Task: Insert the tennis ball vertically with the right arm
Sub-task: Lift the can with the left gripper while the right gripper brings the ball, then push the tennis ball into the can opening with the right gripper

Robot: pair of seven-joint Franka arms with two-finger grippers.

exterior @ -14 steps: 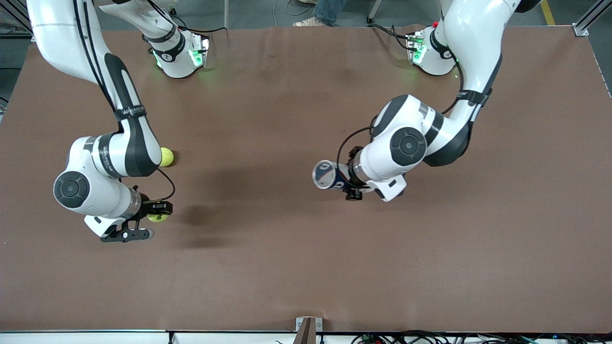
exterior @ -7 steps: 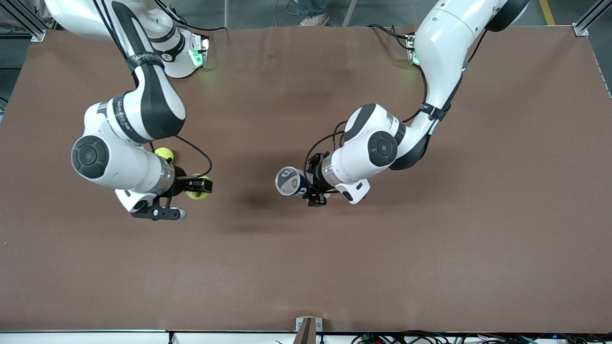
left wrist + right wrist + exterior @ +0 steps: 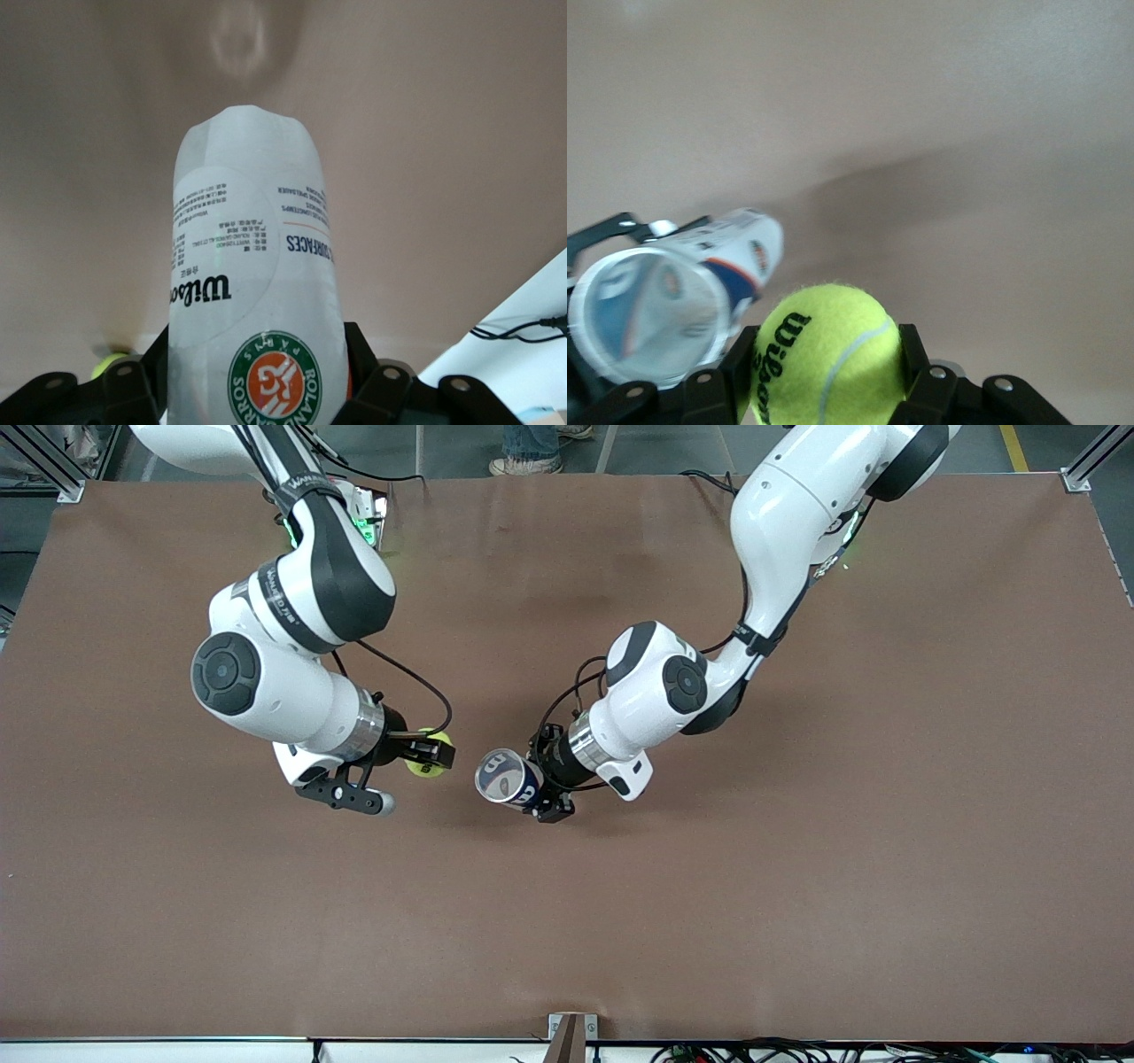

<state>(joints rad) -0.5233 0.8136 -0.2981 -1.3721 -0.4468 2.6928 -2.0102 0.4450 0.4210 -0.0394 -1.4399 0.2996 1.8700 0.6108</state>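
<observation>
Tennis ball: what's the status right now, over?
Right gripper shut on tennis ball, in the air. Left gripper shut on ball can, open mouth toward the ball. Gap between them clear.

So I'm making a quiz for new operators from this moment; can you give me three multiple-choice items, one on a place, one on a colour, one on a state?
1. What is the yellow-green felt tennis ball in?
A. the right hand
B. the left hand
C. the can

2. What colour is the table's cover?
A. green
B. brown
C. white

3. How is the clear plastic tennis ball can held?
A. lying loose on the table
B. standing upright on the table
C. gripped in the left hand, open mouth toward the ball

Key:
1 A, the right hand is shut on the ball.
2 B, brown shows all round both arms.
3 C, the left hand is shut on the can, its mouth facing the ball in the right wrist view.
</observation>
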